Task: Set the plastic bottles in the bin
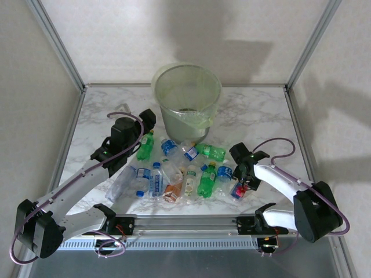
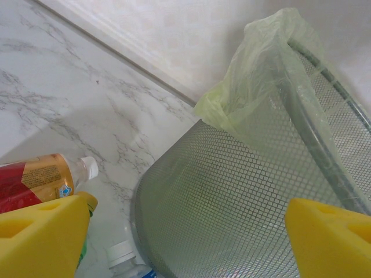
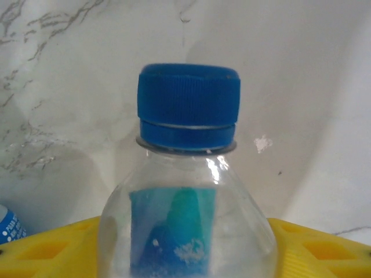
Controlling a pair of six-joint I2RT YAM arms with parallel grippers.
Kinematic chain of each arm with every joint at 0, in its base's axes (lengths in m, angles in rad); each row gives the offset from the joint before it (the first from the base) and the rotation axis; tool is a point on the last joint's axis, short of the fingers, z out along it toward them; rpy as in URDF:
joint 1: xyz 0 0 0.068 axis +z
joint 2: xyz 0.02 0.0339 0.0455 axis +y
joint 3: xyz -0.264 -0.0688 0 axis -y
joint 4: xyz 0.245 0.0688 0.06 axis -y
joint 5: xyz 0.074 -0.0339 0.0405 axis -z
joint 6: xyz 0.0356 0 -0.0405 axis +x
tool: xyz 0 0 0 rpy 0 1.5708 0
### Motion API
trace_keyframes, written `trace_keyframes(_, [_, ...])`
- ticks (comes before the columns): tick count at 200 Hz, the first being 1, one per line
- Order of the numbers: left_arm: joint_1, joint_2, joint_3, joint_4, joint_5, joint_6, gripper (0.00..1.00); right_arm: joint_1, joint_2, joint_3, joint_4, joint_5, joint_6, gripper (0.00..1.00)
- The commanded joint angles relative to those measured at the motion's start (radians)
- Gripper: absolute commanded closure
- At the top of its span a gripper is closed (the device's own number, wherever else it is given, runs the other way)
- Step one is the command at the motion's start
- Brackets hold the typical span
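**A:** Yellow fingers [image 3: 52, 246] of the right gripper [image 3: 185, 226] sit closest to the lens. Status?

**B:** Partly closed, one finger on each side of a clear blue-capped bottle [image 3: 188, 174], flush with its outline. Whether they grip it or merely touch it cannot be told from this angle.

**A:** And the other tool?

**B:** Left gripper [image 2: 188, 202]: jaws wide apart, nothing between them. It is raised beside the bin [image 2: 220, 214], facing its mesh-patterned wall. An orange-labelled bottle [image 2: 40, 176] lies on the table nearby.

**A:** Location of the task items?

**B:** Plastic bottles [image 1: 155, 179]: roughly a dozen, lying in a loose heap on the marble table [image 1: 261, 110], between the arm bases and the bin. The bin stands upright at the far centre, with its liner bag [image 2: 261, 75] folded over the rim. The farthest bottles lie at its foot.

**A:** Progress?

**B:** My reading is an early stage. The heap looks essentially whole, so nearly every bottle is left to move. One pick is in hand on the right side.
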Motion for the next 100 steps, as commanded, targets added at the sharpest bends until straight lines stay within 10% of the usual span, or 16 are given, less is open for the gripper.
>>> trace_keyframes(1, [-0.001,-0.006,0.025,-0.018,-0.008,-0.010,0.13,-0.007,0.002,-0.015,0.006,0.027,-0.001,0.40])
trace_keyframes(100, [0.005,-0.001,0.054,-0.032,-0.032,-0.009,0.13,-0.011,-0.081,0.500,-0.151,0.203,-0.117,0.47])
